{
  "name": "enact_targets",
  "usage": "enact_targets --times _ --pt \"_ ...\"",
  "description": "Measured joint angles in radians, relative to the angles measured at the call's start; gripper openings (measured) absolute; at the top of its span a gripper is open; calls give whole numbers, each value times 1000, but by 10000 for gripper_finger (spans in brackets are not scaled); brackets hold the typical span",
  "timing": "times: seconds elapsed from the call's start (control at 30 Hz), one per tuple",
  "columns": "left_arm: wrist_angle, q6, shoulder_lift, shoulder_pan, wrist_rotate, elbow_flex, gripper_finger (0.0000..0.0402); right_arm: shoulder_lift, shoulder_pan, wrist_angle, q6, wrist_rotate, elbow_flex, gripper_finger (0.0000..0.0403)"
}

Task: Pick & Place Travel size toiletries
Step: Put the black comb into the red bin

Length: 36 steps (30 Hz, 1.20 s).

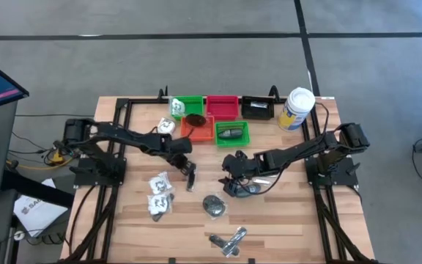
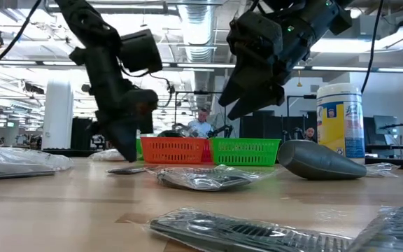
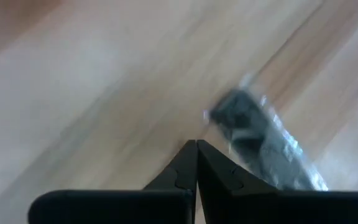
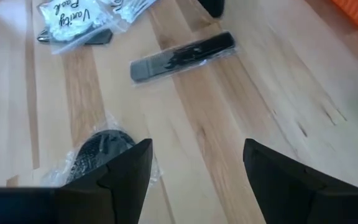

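The travel size toiletries lie scattered on the wooden table: clear packets with white contents, a black round piece in plastic, silvery tubes and a slim dark packet. My left gripper is shut and empty, and its tips hang just above the bare wood beside the slim dark packet. My right gripper hangs open above the table's middle. In its wrist view the black round piece lies beside one finger, and the fingers touch nothing.
At the table's far edge stand green, red, black, orange and green trays, the last with a dark grey oval inside. A tall white canister stands at the far right. Another grey oval lies on the table.
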State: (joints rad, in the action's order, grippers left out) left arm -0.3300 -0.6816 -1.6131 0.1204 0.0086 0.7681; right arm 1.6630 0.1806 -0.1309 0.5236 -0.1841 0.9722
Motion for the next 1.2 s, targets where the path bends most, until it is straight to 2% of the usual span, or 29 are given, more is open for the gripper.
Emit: enact_targets --times 0.17,0.3,0.5,0.8,0.93,1.2 --pt "80 17 -98 -9 65 24 0 0 2 -6 8 0 0 244" --pt "94 55 -152 -34 70 67 0 0 3 -9 11 1 0 244" --pt "148 157 -173 -41 113 125 0 0 3 -13 11 8 0 244" --pt "201 165 -222 -65 177 168 0 0 3 -18 9 27 0 244" --pt "193 184 -196 -92 158 164 0 0 3 -18 8 28 0 244" --pt "151 177 -62 -128 89 165 0 0 9 -14 0 31 0 244"
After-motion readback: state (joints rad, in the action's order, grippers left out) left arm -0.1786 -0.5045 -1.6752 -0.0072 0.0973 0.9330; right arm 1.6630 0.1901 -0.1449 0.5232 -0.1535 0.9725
